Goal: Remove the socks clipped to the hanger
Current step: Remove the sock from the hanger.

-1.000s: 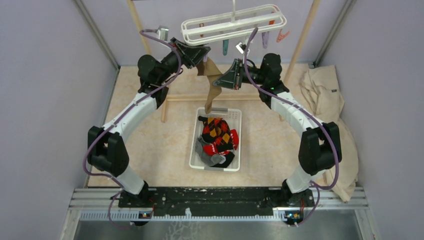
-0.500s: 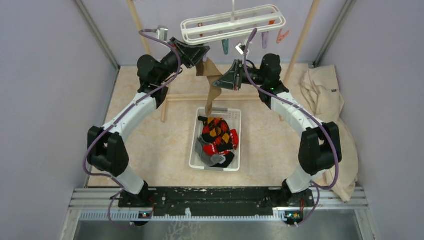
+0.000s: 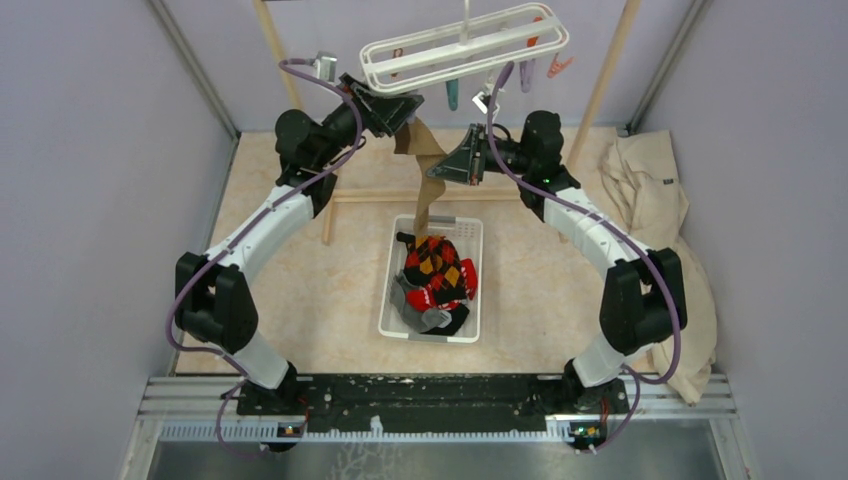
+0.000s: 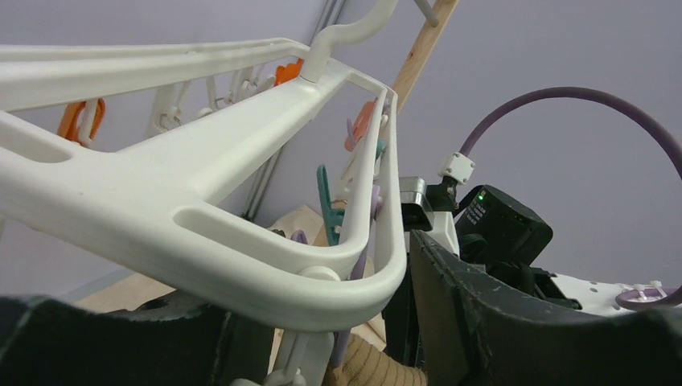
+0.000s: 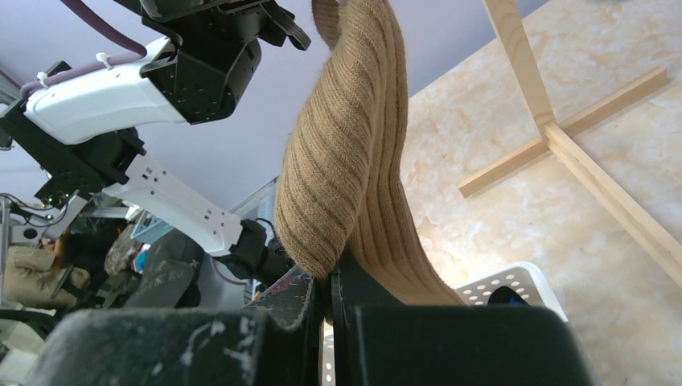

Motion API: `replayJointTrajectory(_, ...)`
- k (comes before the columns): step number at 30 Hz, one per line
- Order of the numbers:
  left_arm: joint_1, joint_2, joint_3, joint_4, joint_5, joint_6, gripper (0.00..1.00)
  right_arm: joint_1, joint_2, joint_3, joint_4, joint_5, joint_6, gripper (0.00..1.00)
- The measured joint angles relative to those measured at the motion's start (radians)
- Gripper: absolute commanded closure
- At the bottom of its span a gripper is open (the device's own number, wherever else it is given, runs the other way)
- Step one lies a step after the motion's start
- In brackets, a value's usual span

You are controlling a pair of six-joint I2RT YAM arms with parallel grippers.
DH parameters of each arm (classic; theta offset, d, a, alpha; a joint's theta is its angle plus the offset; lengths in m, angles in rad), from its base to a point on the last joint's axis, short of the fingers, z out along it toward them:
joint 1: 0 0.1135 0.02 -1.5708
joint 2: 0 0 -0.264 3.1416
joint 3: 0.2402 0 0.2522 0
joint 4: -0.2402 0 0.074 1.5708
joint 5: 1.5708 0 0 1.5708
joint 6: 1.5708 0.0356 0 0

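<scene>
Tan ribbed sock (image 5: 354,145) is pinched at mid-length in the closed right gripper (image 5: 330,293). The left gripper (image 4: 318,346) stands open astride a clip at the hanger's (image 4: 201,161) near corner, the sock's top just below; whether that clip grips it is unclear. Other socks (image 3: 438,270) lie heaped in the white basket (image 3: 388,290) at six o'clock of the hanger, whose other clips (image 3: 452,95) dangle bare, so this looks like the last one. Room is open downward to the basket. The wooden rack (image 3: 370,196) crosses just behind at twelve, and the beige cloth (image 3: 650,190) lies well off at three.

White hanger (image 4: 185,161); clips (image 4: 326,201) under it teal, lilac, orange. Sock (image 5: 346,161) below the hanger: plain tan, ribbed knit.
</scene>
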Motion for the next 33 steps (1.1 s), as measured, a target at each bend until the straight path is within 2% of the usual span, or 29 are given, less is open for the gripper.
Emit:
replayJointTrajectory(1, 0.0, 0.0, 0.0, 0.0, 0.0, 0.0, 0.37, 0.0, 0.0, 0.0, -0.002, 0.0, 0.0, 1.0)
replayJointTrajectory(5, 0.0, 0.0, 0.0, -0.001, 0.0, 0.0, 0.54, 0.0, 0.0, 0.0, -0.005, 0.0, -0.008, 1.0)
replayJointTrajectory(14, 0.006, 0.0, 0.0, 0.004, 0.004, -0.007, 0.72, 0.0, 0.0, 0.0, -0.01, 0.0, -0.016, 1.0)
replayJointTrajectory(22, 0.007, 0.002, 0.0, 0.014, 0.005, -0.014, 0.74, 0.0, 0.0, 0.0, -0.042, 0.008, -0.034, 1.0)
replayJointTrajectory(28, 0.007, 0.004, 0.0, 0.016, 0.005, -0.014, 0.73, 0.0, -0.015, -0.002, -0.147, 0.053, -0.107, 1.0)
replayJointTrajectory(33, 0.008, 0.004, 0.0, 0.018, 0.005, -0.015, 0.71, 0.0, -0.08, -0.076, -0.209, 0.093, -0.16, 1.0)
